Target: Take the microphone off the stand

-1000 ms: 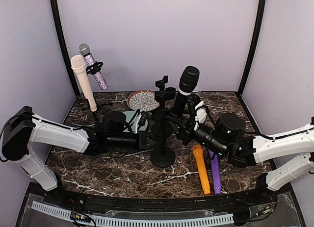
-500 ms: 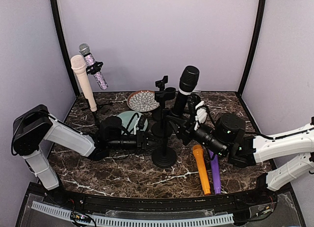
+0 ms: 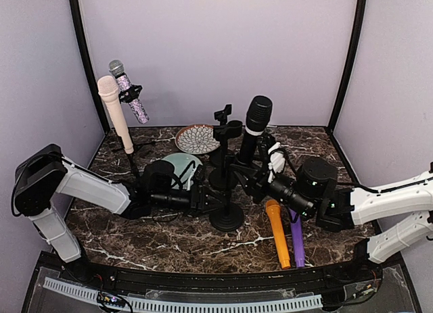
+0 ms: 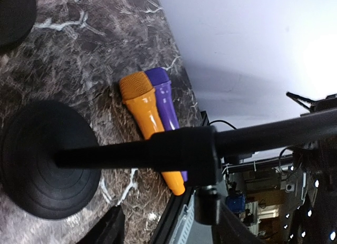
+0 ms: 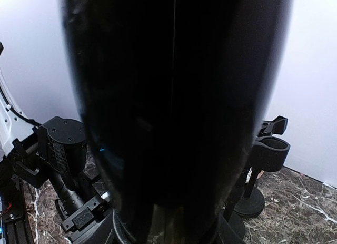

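Two grippers, one microphone still in its clip

Centre-left, the left gripper point(image 3: 213, 195) has its jaws apart at the pole of the stand point(image 3: 226, 191), not clamping it. Right of centre, the right gripper point(image 3: 252, 165) is clamped on the black microphone point(image 3: 255, 127), which is upright in its stand's clip point(image 3: 230, 129). Lifting-out, carrying it off and setting it down remain.

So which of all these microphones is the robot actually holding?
The big black microphone, gripped by the right gripper. The orange microphone and purple microphone lie flat on the table; the pink microphone and glittery microphone sit at back left, ungripped.
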Action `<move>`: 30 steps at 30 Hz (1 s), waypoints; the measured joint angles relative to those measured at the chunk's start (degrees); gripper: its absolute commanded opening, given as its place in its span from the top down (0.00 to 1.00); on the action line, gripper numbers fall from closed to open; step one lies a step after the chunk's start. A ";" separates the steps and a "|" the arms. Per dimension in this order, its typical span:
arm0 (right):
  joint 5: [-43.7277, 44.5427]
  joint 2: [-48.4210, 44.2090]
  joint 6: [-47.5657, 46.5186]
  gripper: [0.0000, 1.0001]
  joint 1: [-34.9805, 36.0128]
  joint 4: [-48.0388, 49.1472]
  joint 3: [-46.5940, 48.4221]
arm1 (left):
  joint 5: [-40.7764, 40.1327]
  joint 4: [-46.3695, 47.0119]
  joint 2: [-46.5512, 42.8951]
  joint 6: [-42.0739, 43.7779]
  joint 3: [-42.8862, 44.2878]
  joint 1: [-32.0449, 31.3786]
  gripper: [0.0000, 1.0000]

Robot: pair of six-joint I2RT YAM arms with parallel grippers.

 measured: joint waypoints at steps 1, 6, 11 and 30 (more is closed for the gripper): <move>0.00 -0.26 0.11 0.70 0.00 -0.79 -0.13 | -0.55 -3.04 -0.76 1.68 0.46 -0.11 0.35; 0.13 -2.12 0.68 0.43 0.02 -3.30 -1.03 | -3.63 -14.60 -5.42 9.88 3.32 -0.26 0.32; 0.15 -2.91 1.29 0.22 0.07 -5.70 -2.25 | -6.91 -20.24 -9.25 16.41 5.53 -0.26 0.31; 2.14 -5.44 2.45 0.04 0.07 -2.95 -4.70 | -11.08 -23.71 -14.19 28.26 5.51 -0.26 0.31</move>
